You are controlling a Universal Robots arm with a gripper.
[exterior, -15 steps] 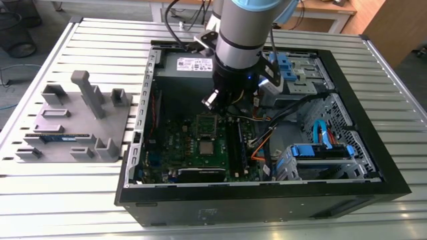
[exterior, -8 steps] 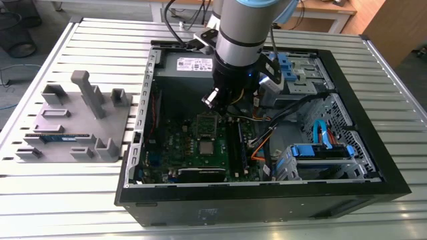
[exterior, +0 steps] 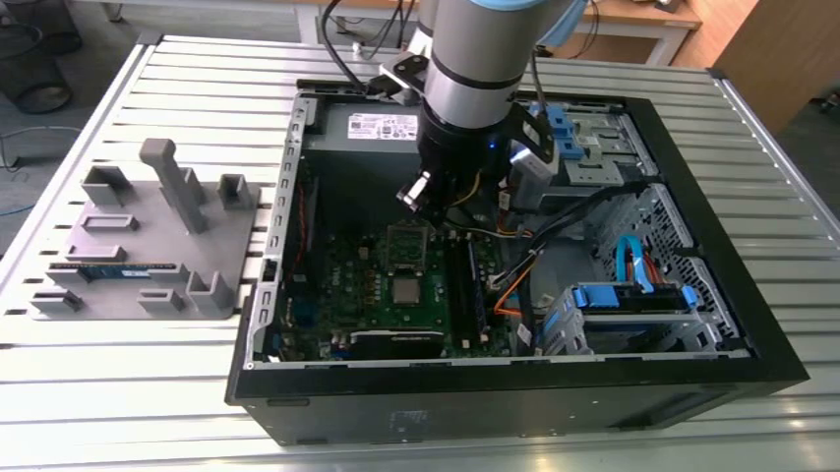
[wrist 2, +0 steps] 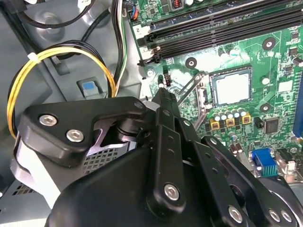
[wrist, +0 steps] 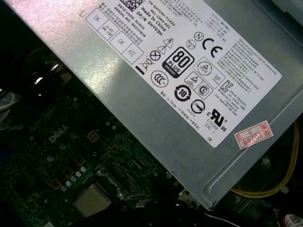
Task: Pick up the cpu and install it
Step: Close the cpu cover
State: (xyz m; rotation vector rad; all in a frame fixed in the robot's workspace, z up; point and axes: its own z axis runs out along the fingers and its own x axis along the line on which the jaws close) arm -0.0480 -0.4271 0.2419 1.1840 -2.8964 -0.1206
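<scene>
Exterior view: the chip (exterior: 411, 289) lies flat in its socket on the green board (exterior: 354, 285), just near of the tool (exterior: 440, 197). The tool is not spread. I judge the chip light, stiff, fragile underneath; take it by its edges.

The open computer case (exterior: 735, 324) lies on the desk (exterior: 118, 393), with the motherboard (exterior: 354, 295) flat inside it. The cpu (exterior: 411, 291) sits in the middle of the motherboard, the power supply (exterior: 374, 126) behind the board at the case's far wall. Outside the case, on the exterior view's left, a holder tray (exterior: 145, 246) rests on the desk.
</scene>
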